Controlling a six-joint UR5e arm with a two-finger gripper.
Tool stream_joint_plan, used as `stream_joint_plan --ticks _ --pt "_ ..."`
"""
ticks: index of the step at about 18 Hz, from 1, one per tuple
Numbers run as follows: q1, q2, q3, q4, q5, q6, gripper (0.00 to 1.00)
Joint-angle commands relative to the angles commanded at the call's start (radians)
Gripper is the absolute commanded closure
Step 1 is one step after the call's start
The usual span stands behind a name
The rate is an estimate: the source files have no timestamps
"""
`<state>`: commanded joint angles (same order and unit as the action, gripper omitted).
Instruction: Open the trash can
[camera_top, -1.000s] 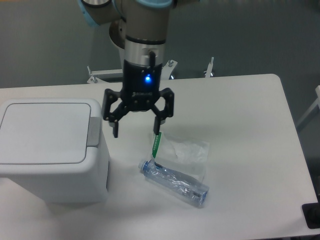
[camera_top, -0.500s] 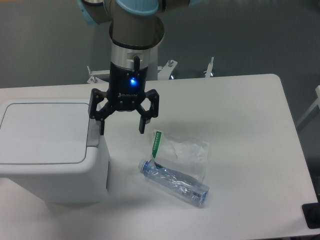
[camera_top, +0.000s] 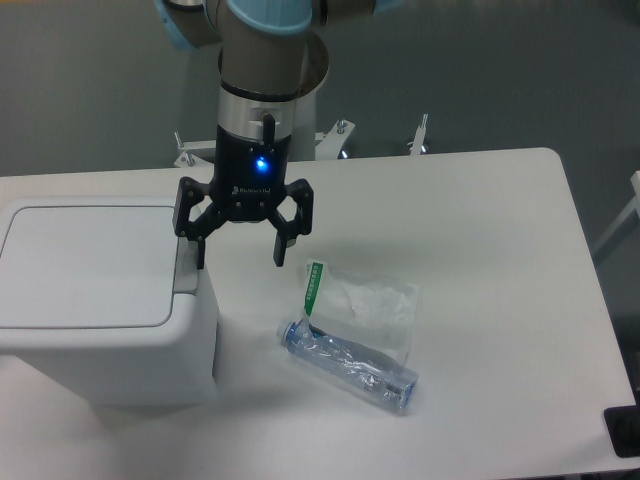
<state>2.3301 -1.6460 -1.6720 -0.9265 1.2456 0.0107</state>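
**A:** Where is the gripper (camera_top: 240, 255) in relation to the trash can (camera_top: 105, 305)?

**B:** The trash can sits to the left of the gripper in this view and below it, lid (camera_top: 88, 265) flat and shut. The gripper hangs with its fingers spread wide and nothing between them. One fingertip (camera_top: 201, 258) is right over the grey push-button strip (camera_top: 187, 265) on the bin's near edge; the other hangs off the side, above bare table (camera_top: 480, 230).

**A:** So pressing the button is the step in hand?

**B:** That is my reading. The lid looks like the kind that springs up when the strip is pushed, so the job would be a straight downward press with that one fingertip.

**A:** What makes the press go well?

**B:** Keep the tip centred on the strip, not on the seam with the lid, and come down vertically so it does not skid off the rounded edge. I cannot tell from this view whether the tip already touches the strip.

**A:** Anything to avoid?

**B:** The crushed plastic bottle (camera_top: 350, 365) and the clear bag (camera_top: 375, 300) lie below and to the right of the gripper, apart from the free finger. They should not interfere with a straight descent. After pressing, the arm should clear the lid's swing.
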Motion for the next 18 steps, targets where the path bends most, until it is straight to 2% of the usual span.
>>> stream_joint_plan --ticks 13,18 --pt "0.000 -0.008 -0.008 0.000 0.000 0.002 0.00" --pt "0.002 0.002 0.008 0.002 -0.012 0.008 0.00"
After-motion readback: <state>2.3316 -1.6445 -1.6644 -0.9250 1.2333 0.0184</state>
